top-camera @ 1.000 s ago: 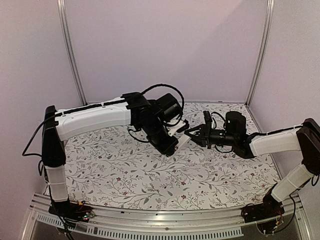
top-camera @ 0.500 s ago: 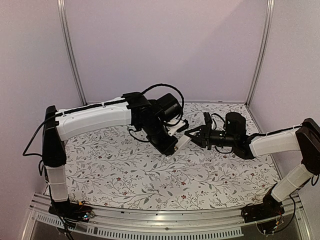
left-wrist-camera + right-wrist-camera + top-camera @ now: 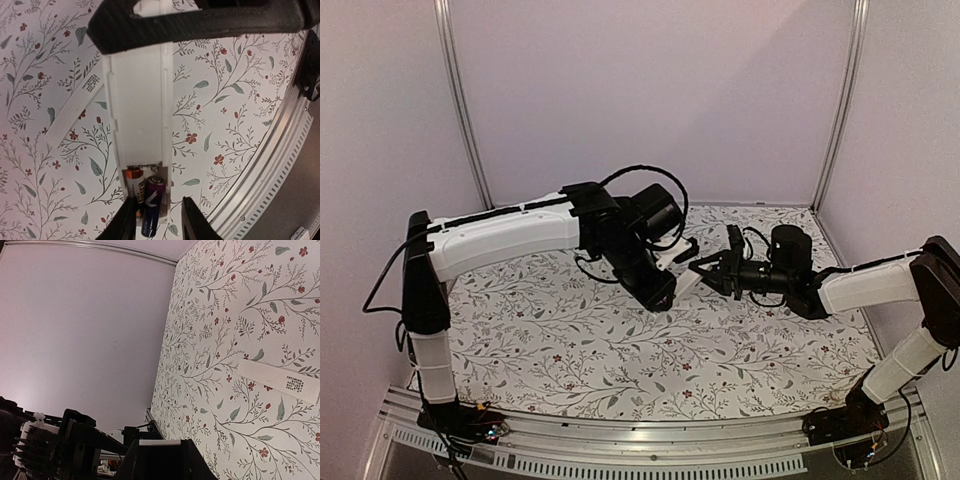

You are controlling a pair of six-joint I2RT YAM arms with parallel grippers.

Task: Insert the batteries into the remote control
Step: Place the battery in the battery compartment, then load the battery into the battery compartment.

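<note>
Your right end effector (image 3: 704, 272) is pinching the remote (image 3: 140, 100) by one end; in the left wrist view one black finger crosses the white bar at the top, and in the right wrist view a white edge sits clamped between its fingers (image 3: 192, 465). From that grip the remote runs left, towards your left end effector (image 3: 156, 222). Its open compartment is at that end, right at the fingertips. The batteries (image 3: 145, 192) lie side by side in the compartment; the orange-capped one sits just beside the purple one, and the purple one reaches further towards the fingertips. Your left end effector is spread a little; its two fingers stand either side of the purple battery with a gap showing on each side. From above, the two end effectors meet around the middle of the worktop (image 3: 570, 340), the left one just left of the remote and the right one just right of it.

A flat white cover (image 3: 75, 112) with a small dotted patch lies on the worktop; one end of it passes behind the remote, so the remote sits above the surface.

The worktop has a white cloth printed with grey leaves and small red flowers; a metal rail (image 3: 650, 435) runs along its near edge; pale lilac walls (image 3: 650, 90) close the far side and both flanks, with metal posts (image 3: 460, 100) at the far corners.
</note>
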